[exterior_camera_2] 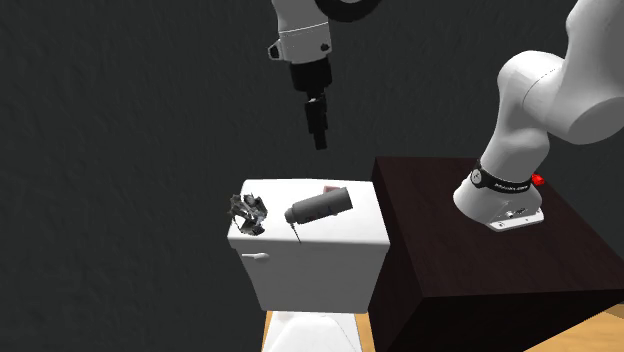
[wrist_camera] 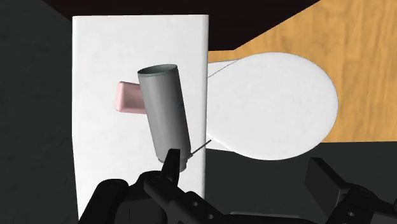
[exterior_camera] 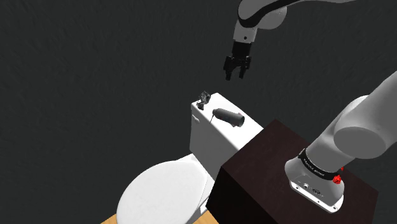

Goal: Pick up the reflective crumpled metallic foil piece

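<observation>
The crumpled shiny foil piece (exterior_camera: 204, 98) (exterior_camera_2: 248, 213) lies on the white toilet tank lid (exterior_camera: 216, 105) (exterior_camera_2: 340, 232), at the end toward the shoulder view's left. My black gripper (exterior_camera: 237, 70) (exterior_camera_2: 320, 135) (wrist_camera: 240, 164) hangs open well above the lid with nothing between its fingers. It is off to the foil's right in both exterior views, roughly over the dark grey cylinder (exterior_camera: 228, 116) (exterior_camera_2: 318, 207) (wrist_camera: 164, 111).
A small pink block (exterior_camera_2: 328, 189) (wrist_camera: 129, 97) lies beside the cylinder on the tank lid (wrist_camera: 95, 140). The closed white toilet lid (exterior_camera: 165, 194) (wrist_camera: 273, 105) sits in front, over wooden floor (wrist_camera: 356, 63). My dark brown stand (exterior_camera: 280, 172) (exterior_camera_2: 480, 260) adjoins the tank. A dark wall rises behind.
</observation>
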`<state>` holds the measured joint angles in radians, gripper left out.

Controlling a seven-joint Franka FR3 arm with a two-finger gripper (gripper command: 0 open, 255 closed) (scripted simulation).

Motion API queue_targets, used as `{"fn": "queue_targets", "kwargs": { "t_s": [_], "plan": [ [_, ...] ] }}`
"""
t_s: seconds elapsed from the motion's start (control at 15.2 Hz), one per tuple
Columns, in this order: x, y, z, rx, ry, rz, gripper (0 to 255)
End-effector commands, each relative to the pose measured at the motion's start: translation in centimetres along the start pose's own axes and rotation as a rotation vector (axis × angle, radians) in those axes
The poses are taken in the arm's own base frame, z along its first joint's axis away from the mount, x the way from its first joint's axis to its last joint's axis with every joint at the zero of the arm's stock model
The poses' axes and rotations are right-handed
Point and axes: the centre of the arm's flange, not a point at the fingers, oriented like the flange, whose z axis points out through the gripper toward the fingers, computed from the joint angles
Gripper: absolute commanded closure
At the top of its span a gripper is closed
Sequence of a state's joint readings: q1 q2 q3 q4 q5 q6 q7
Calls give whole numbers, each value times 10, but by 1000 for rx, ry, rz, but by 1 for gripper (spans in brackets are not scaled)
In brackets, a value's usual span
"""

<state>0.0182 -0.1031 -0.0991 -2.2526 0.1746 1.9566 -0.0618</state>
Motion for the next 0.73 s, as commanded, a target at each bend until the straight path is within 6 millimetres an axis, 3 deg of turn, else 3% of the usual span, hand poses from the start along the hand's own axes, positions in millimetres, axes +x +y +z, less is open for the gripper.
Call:
{"fn": "queue_targets", "kwargs": {
  "t_s": [0.0,0.66],
  "plan": [
    [23,7,18,8,-5,17,0],
    [133,34,95,50,-34,95,0]
  ]
}}
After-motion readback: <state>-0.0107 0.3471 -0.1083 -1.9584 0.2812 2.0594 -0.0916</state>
